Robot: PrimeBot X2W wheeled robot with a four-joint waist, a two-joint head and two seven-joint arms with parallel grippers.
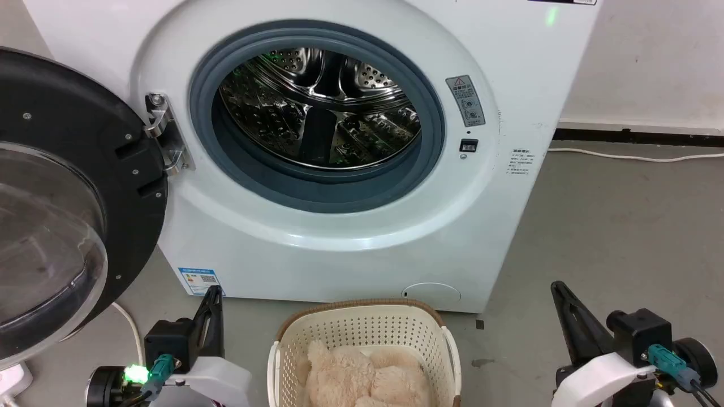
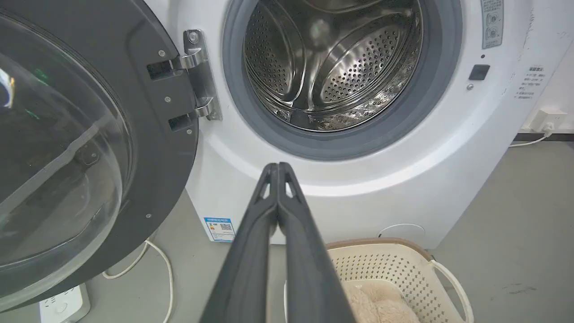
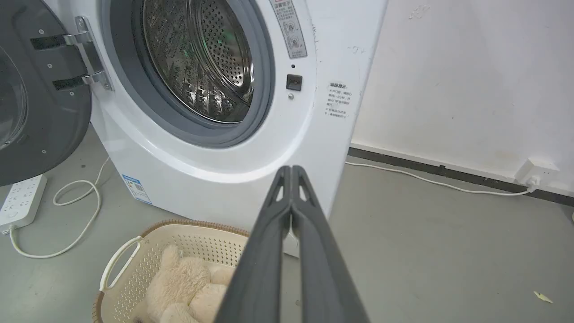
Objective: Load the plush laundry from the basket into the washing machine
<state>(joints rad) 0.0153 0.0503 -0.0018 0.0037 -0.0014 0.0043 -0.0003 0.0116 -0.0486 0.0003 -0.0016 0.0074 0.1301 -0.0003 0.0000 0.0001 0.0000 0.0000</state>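
Note:
The cream plush laundry lies in the perforated basket on the floor in front of the white washing machine. The washer's black-rimmed door is swung open to the left, and the steel drum holds nothing that I can see. My left gripper rests shut to the left of the basket, fingertips together. My right gripper rests shut to the right of it. Both hold nothing. In the right wrist view the plush sits low left in the basket.
A white power strip and a looped white cable lie on the grey floor under the open door. Another cable runs along the wall to a socket. Bare floor spreads to the right of the washer.

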